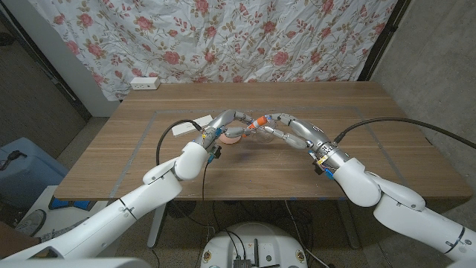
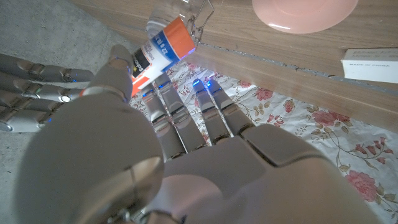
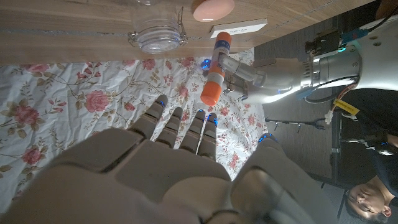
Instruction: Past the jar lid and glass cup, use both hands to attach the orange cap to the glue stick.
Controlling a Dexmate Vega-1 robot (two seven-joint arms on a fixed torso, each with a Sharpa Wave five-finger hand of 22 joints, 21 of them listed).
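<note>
Although the orange cap [image 3: 211,92] already appears seated on one end of the glue stick [image 3: 216,70], whether it has been pressed fully home cannot be told. The stick is held in the air above the middle of the tabletop [image 1: 357,126], between the two hands, with the pink jar lid [image 1: 231,136] and the glass cup [image 3: 155,37] lying beneath and just beyond it.

The stick's body is pinched by the left hand [image 1: 225,123], fingers closed around it. The right hand [image 1: 286,126] reaches the capped end, and its fingertips seem to be at the cap, though a firm grip there cannot be confirmed.

For the step to be done well, the push should be kept straight along the stick's long axis, the body being braced by the left hand while the cap is pressed on squarely.

Seen from the head view, the long axis runs diagonally from lower left to upper right, the capped end pointing toward the right hand.
</note>
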